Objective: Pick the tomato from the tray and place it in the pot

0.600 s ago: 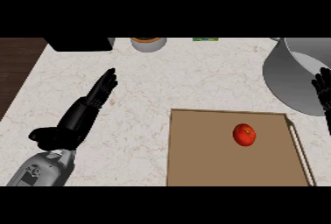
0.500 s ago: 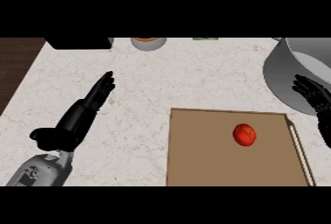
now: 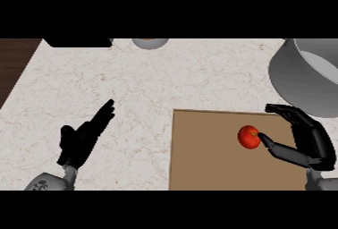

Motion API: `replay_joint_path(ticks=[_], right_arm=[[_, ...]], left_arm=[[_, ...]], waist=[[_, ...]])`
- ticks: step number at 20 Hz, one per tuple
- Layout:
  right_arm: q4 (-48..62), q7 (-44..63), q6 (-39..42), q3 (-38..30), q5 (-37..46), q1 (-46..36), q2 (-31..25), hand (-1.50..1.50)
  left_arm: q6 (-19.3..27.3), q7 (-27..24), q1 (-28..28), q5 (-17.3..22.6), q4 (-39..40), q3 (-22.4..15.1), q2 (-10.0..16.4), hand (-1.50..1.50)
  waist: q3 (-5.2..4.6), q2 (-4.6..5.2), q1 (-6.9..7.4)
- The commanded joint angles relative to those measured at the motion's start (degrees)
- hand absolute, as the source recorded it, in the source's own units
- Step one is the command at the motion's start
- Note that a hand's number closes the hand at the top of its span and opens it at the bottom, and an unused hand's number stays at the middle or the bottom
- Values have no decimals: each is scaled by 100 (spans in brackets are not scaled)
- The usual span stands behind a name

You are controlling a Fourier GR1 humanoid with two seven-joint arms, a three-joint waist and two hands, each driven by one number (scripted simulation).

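Small round red tomato (image 3: 248, 136) sits on the flat brown tray (image 3: 201, 156). My right hand (image 3: 310, 142) is unclenched beside it, thumb at its edge, nothing grasped. Left hand (image 3: 84, 138) rests open, lower left. Risk: the thumb nudges the tomato and it rolls before I close. Large grey metal pot (image 3: 307, 80) is near.

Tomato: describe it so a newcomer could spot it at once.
Find the brown tray on the pale counter, right side, nearer the robot than the grey pot. The tomato lies on the tray's right half, just beside the open right hand. It is the only round, red thing there.
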Motion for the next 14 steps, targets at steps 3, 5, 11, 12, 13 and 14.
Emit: replay_joint_path(ticks=[3, 5, 11, 12, 13, 14], right_arm=[[309, -1431, 1156, -743, -1116, 335, 189, -150], [120, -878, 1341, -734, -1114, 33, -3, -150], [-406, 1283, 1746, -684, -1219, -32, -1455, -150], [-514, 1394, 1978, -647, -1321, 150, -1543, -150], [-351, 1579, 2106, -782, -1556, 151, -1587, -150], [-297, 2026, 2198, -813, -1813, -280, -1735, -150]], left_arm=[[-118, 229, 1, 71, 316, 163, 33, 0], [-229, -226, -241, -116, 1063, 198, -378, 0], [79, -17, 69, -293, 461, 31, -397, 0], [-40, 211, 90, -161, 263, 184, -168, 0], [-322, 12, 31, -62, 478, 242, -198, 0], [-333, -64, -144, -89, 787, 347, -221, 0]], waist=[[-14, -20, -58], [-25, -17, -55], [-34, -41, -36], [-30, -47, -32], [-29, -32, -42], [-31, -20, -24]])
